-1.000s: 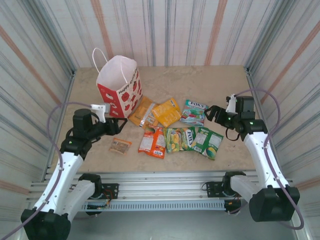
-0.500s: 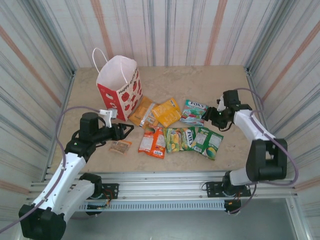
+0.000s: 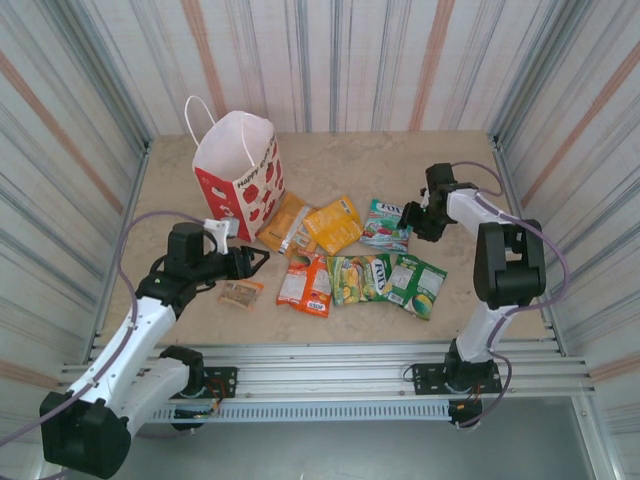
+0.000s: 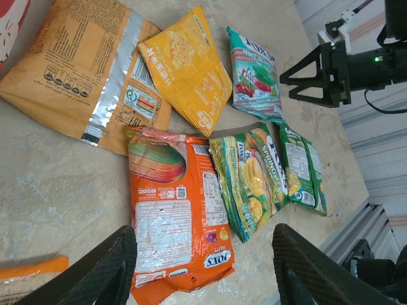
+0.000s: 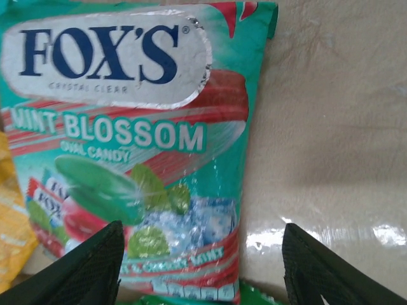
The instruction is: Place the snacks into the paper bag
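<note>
Snacks point(image 3: 345, 262) are lying scattered on the desk point(image 3: 400, 170) beside the paper bag point(image 3: 238, 170), all outside it. I'm holding the left gripper point(image 3: 255, 262) wide open near the bag's front, facing the orange packet point(image 4: 181, 235). The right gripper point(image 3: 412, 222), jaws spread, is hovering over the teal packet point(image 5: 127, 159), across the pile from the bag; the wrist view is cutting off its upper left edge.

The table point(image 3: 400, 160) is overlooked from above; the teal packet point(image 3: 388, 224) point(image 4: 254, 76) point(image 5: 127, 159), at two o'clock, is shared by all three views.
</note>
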Controlling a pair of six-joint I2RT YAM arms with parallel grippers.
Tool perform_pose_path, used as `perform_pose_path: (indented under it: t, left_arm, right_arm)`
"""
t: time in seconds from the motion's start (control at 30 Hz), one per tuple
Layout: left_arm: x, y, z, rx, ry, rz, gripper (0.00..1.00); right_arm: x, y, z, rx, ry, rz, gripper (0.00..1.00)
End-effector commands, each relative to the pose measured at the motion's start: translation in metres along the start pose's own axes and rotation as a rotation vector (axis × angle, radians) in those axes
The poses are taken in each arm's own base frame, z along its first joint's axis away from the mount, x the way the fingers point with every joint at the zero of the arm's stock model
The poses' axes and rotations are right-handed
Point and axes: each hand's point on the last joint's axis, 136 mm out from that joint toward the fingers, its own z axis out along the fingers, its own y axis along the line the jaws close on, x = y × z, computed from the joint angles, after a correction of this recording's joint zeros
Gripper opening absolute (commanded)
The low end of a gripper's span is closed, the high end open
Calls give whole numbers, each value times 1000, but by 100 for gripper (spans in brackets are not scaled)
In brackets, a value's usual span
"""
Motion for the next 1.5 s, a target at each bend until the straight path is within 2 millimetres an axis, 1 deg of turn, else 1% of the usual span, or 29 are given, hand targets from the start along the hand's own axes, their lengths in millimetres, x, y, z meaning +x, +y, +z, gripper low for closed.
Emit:
perform_pose_path:
  t: [0.0,0.17,0.23,0.43,0.53,0.63,0.67,0.77,0.87,1.0,1.13,1.3,1.47]
  left_arm:
    - [-10,-1,1,-4,-34,26,60]
    - [-14,-1,2,-4,-60,9,59]
    - [-14,0,1,-9,-60,6,59]
    - [-16,5,-3,-47,-94,13,59]
    - [-17,6,-3,-52,-99,12,57]
    - [-15,6,-2,-50,-83,10,57]
    - [-15,6,-2,-48,-81,11,57]
    - [-16,4,-3,-43,-89,21,57]
    - [-20,0,-5,-38,-95,42,56]
    - [-24,-6,-7,-31,-89,83,54]
    - [-27,-15,-6,-16,-77,126,53]
    - [-29,-29,0,9,-63,188,53]
    - [-29,-42,13,51,-52,235,52]
  right_arm:
    - [-7,-2,5,18,4,-5,63]
    - [-14,2,16,-1,18,-12,59]
    - [-15,0,19,9,21,-10,57]
    - [-15,-1,32,0,42,-8,49]
    - [-13,-1,36,-8,51,-11,39]
    - [-10,-1,39,-16,64,-19,23]
    - [-9,-1,38,-19,66,-21,18]
    - [-9,0,35,-24,56,-29,7]
    - [-11,4,25,-47,37,-40,0]
    - [-18,16,3,-92,-10,-80,0]
    - [-22,28,-27,-124,-63,-124,0]
    - [-14,37,-60,-134,-92,-158,0]
    - [0,53,-95,-161,-137,-237,0]
